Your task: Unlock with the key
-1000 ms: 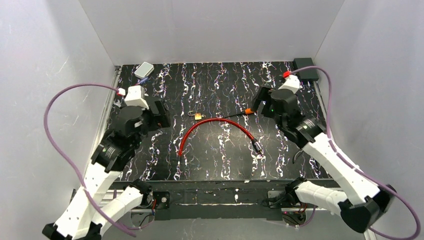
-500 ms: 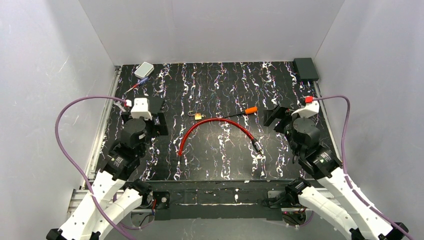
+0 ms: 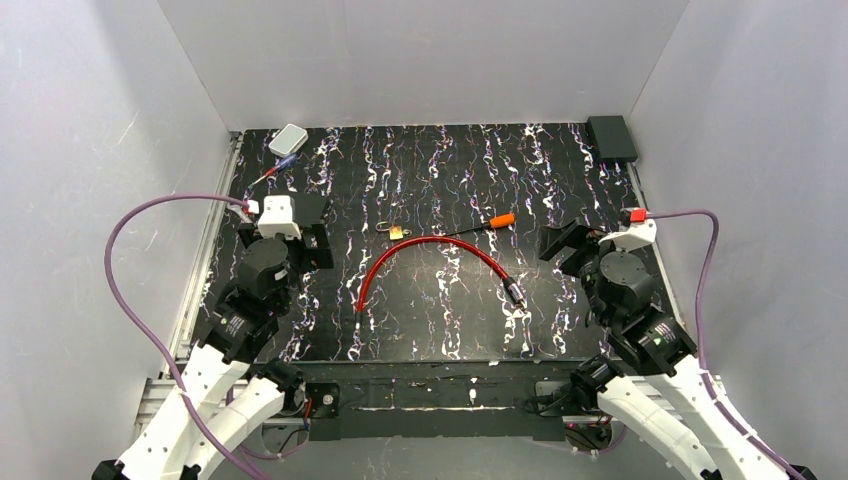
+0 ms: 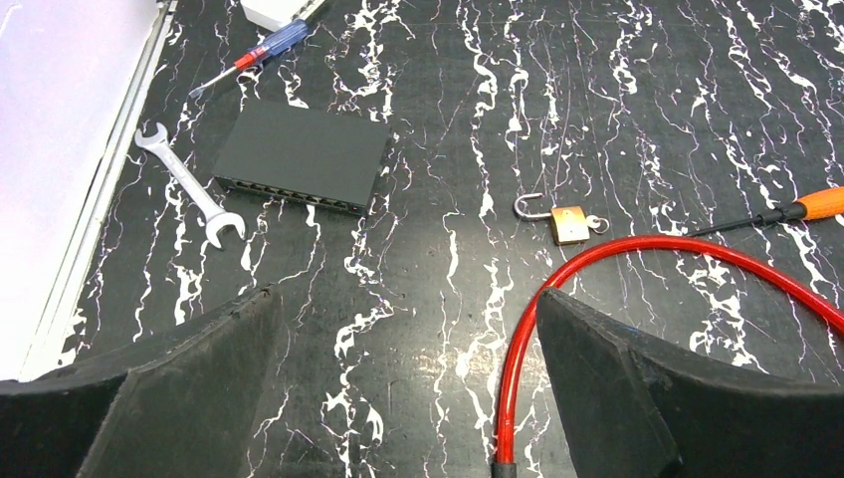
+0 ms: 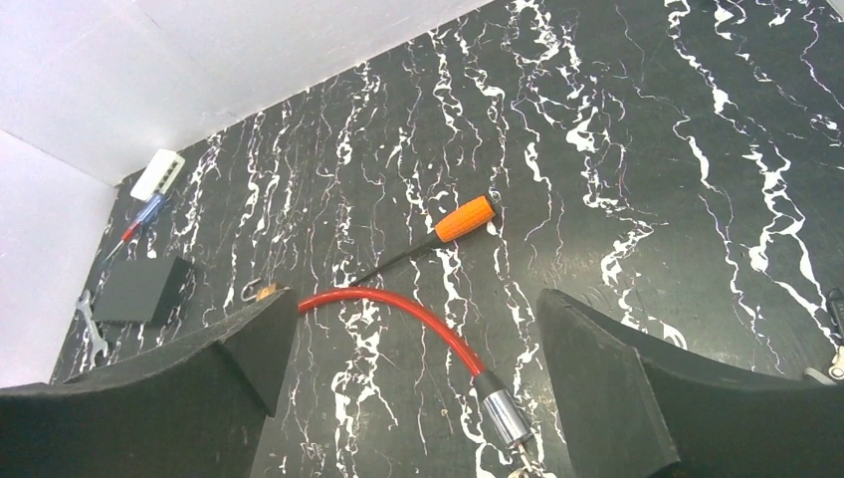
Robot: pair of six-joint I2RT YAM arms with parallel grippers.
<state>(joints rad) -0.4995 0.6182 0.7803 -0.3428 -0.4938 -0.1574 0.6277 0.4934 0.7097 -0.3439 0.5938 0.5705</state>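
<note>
Left gripper (image 4: 406,309) and right gripper (image 5: 416,304) both wide open and empty, at near left and near right of the table (image 3: 560,170). Screwdriver (image 3: 503,219) lies flat right of centre, orange handle right, thin tail pointing left at the brass padlock (image 4: 569,223), just beyond the red cable (image 3: 430,248). Shackle looks free at one end — unlock either done or unstarted, can't tell. If unstarted: right gripper pinches the key, lines tip to keyhole — small target.
</note>
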